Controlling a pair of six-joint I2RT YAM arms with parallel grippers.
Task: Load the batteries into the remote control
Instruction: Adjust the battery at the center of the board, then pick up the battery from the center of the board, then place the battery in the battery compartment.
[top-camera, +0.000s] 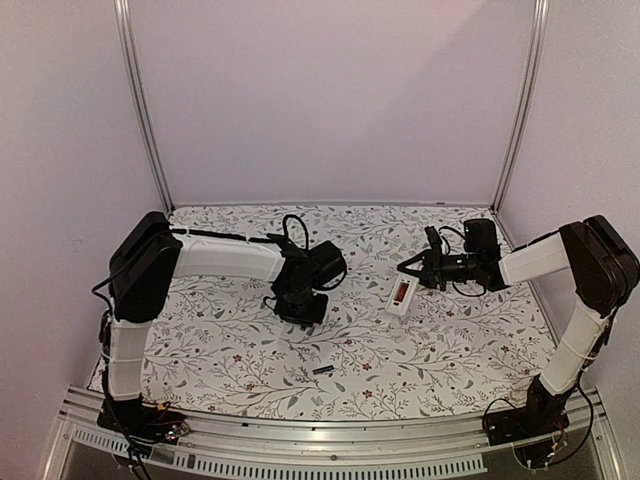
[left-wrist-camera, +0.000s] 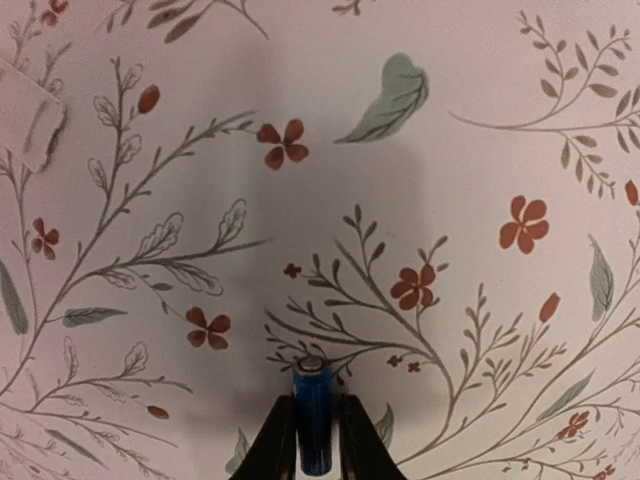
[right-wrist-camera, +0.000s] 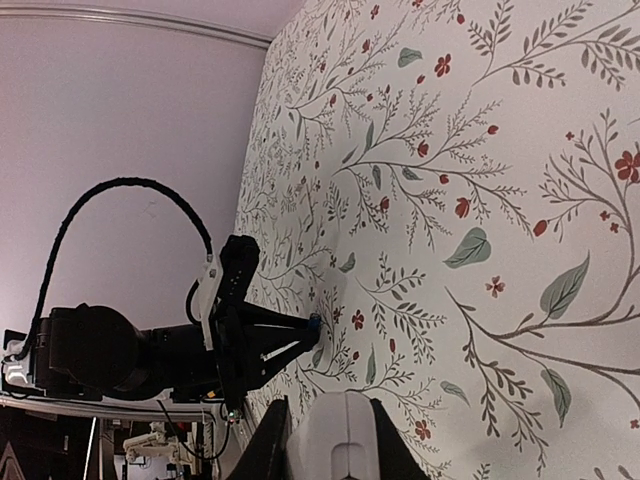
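Between the left jaws, the blue battery (left-wrist-camera: 312, 430) is sitting pinched by both fingers (left-wrist-camera: 275, 448), with the jaws drawn narrow onto it close over the floral tabletop (left-wrist-camera: 450, 150). Its long axis is running in line with the fingers, the metal cap pointing out past their tips and away from the wrist. Whether it is touching the tabletop I cannot tell. Well off to the right of those jaws, the right jaws are clamping one end of the remote control (top-camera: 402, 293). Its free end is slanting away from them toward the near side of the tabletop, and a dark recess is showing on its upward face. The black battery (top-camera: 322, 369) is lying flat on the near side of the left jaws, well apart from both pairs, its long axis running left to right.

The pick appears to be the step in hand. Doing it well is probably meaning lifting straight up without slackening, then turning the wrist until the battery's length is matching the bay's. The cap should be going toward the proper contact, one end lowering first, while the right jaws are keeping the remote level. A skewed or slipping battery is looking the likeliest fault.
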